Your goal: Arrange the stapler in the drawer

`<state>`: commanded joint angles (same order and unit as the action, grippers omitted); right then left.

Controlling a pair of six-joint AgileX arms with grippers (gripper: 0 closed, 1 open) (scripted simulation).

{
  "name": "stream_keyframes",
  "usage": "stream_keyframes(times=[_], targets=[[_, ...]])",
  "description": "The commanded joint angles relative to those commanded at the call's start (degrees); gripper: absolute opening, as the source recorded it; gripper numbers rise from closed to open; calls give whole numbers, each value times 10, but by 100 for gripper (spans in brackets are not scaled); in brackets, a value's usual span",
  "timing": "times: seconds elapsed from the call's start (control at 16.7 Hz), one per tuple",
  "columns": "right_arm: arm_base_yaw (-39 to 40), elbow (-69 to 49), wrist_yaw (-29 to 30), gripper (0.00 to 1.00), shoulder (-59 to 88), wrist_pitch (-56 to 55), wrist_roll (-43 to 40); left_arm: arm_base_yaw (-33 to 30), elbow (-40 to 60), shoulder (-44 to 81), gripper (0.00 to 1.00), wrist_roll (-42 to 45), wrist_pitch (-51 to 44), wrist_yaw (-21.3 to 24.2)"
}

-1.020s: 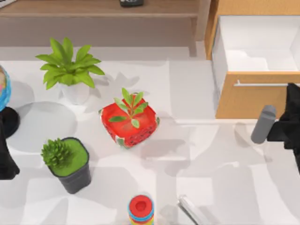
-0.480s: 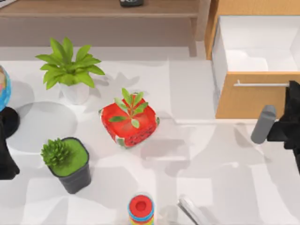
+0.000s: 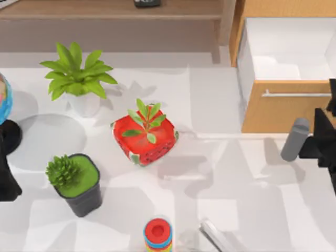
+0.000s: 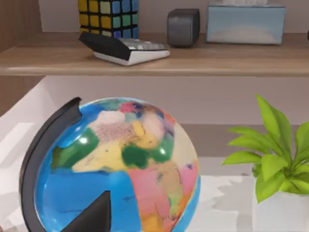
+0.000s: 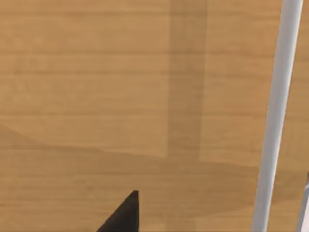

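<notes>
From above, the drawer stands pulled open at the bench's far right corner, its white inside bare and its wooden front facing the near edge, with the silver bar handle across it. The right tool sits at the right edge just in front of that wooden front, close to the handle's right end; how far its fingers are parted I cannot tell. A grey cylindrical part of the right arm slants beside it.

The stapler lies at the near edge of the bench, just right of the red-topped ring stack and well apart from the drawer (part of it runs out of the top view).

The right wrist view gives what the top view cannot: the drawer front's wood grain seen close, the handle as a pale bar running across it, and one dark fingertip near the wood.

The left arm is parked at the left edge beside the globe. Its wrist view faces the globe closely and shows the shelf behind it carrying a colour cube, a calculator, a dark box and a tissue box, things the top view mostly cuts off.

The leafy white-potted plant, the red pot and the dark pot stand across the bench's left half.
</notes>
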<state>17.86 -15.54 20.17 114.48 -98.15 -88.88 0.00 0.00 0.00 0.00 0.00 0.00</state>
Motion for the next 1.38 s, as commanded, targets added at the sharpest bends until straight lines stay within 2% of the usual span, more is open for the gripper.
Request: stream_keyframes(times=[0.96, 1.08, 1.38], targets=[[18, 42, 18, 100, -5, -38, 0, 0, 0, 0, 100, 0, 0, 0], [16, 42, 17, 100, 29, -24, 0, 0, 0, 0, 100, 0, 0, 0], [71, 4, 17, 100, -24, 47, 68, 0, 0, 0, 100, 0, 0, 0]])
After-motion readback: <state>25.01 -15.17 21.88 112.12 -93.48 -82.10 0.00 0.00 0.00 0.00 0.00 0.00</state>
